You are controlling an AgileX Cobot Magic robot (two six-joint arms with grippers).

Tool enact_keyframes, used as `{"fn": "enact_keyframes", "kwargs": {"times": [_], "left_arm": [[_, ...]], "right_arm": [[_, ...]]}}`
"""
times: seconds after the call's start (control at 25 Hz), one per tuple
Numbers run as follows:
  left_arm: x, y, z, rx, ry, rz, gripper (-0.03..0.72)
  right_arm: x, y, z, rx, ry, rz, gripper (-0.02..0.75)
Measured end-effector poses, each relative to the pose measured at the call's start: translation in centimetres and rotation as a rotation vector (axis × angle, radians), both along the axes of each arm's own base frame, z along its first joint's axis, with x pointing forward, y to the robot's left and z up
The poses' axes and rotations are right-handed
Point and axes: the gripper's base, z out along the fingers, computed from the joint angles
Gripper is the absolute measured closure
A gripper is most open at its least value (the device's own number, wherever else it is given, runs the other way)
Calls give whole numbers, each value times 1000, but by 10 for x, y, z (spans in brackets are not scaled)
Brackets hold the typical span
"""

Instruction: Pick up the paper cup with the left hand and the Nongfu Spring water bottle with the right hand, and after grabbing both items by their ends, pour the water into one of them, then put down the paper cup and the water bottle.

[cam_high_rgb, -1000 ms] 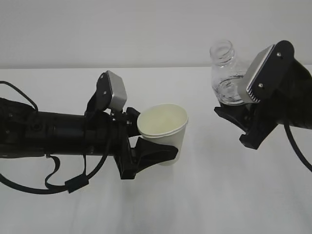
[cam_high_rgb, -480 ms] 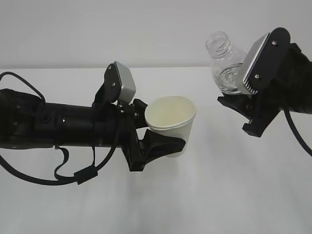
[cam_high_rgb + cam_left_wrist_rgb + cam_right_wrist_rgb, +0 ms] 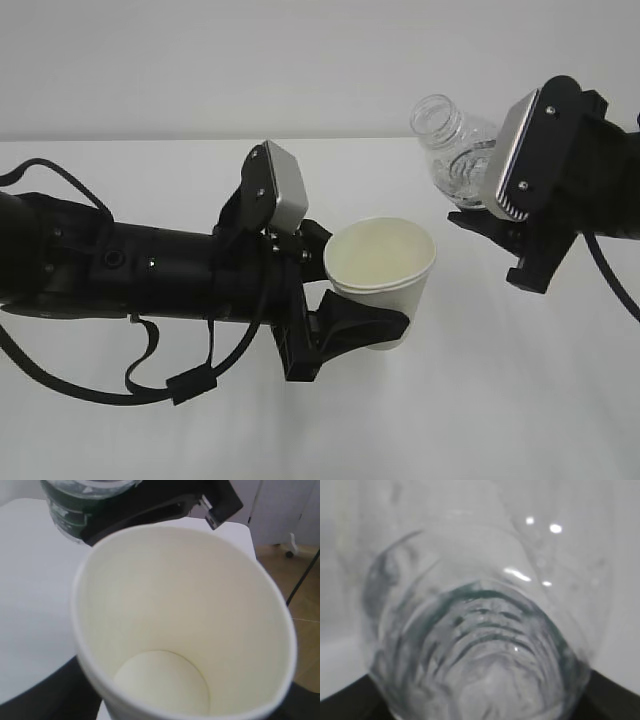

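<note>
My left gripper [image 3: 383,318] is shut on the white paper cup [image 3: 385,270], holding it upright above the table by its lower half. The cup's pale cream inside [image 3: 165,630] fills the left wrist view, and its bottom is bare. My right gripper [image 3: 478,208] is shut on the lower body of the clear Nongfu Spring water bottle [image 3: 455,150]. The bottle leans left, its open neck [image 3: 433,112] up and to the right of the cup's rim. Its green-tinted lower part [image 3: 82,500] shows just beyond the cup. The ribbed bottle [image 3: 480,645] fills the right wrist view, with rippled clear water inside.
The white table [image 3: 500,400] runs under both arms to a pale wall behind. The left arm's cables [image 3: 150,385] hang low over the table. Beyond the table's far right corner there is brown floor [image 3: 300,585].
My left arm has carried the cup to the right and slightly down, closer to the bottle. The right gripper has tipped the bottle further left, so its neck has moved left and lower.
</note>
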Motion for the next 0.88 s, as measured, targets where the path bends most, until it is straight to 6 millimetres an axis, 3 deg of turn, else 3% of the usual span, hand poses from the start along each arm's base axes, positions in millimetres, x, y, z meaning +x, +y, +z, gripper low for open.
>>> {"fn": "enact_keyframes", "kwargs": {"times": [0.88], "left_arm": [[-5,-2,-2,18,19,-40,187]], "right_arm": [[-1,0,-1,-175,-86,115,236]]}}
